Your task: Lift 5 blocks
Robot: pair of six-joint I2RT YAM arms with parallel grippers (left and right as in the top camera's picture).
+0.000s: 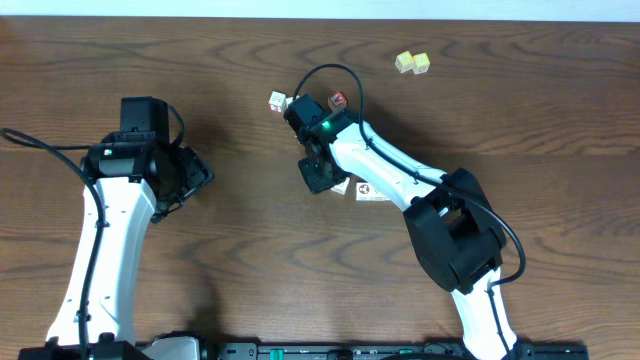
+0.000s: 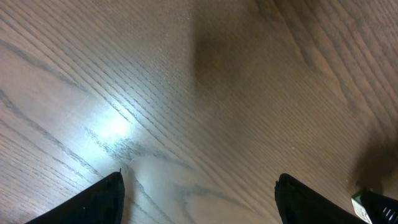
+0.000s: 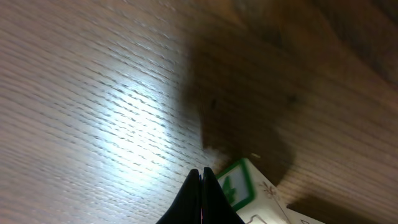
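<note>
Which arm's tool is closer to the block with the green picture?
Right. The right tool, shut, sits just beside the green block. The left tool hangs open over the table, far off to the block's left.

I see two whitish blocks lying side by side. Well apart from them, a brown-marked block lies just beside a green-framed block, partly hidden from above.

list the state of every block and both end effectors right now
left end effector, open, empty
right end effector, shut, gripping nothing
green-bordered block, lying by the shut fingertips, not gripped
block with brown picture, lying beside the right arm, not held
whitish blocks, lying free
red-and-white cube, lying free
pale yellow cubes, side by side, untouched
</note>
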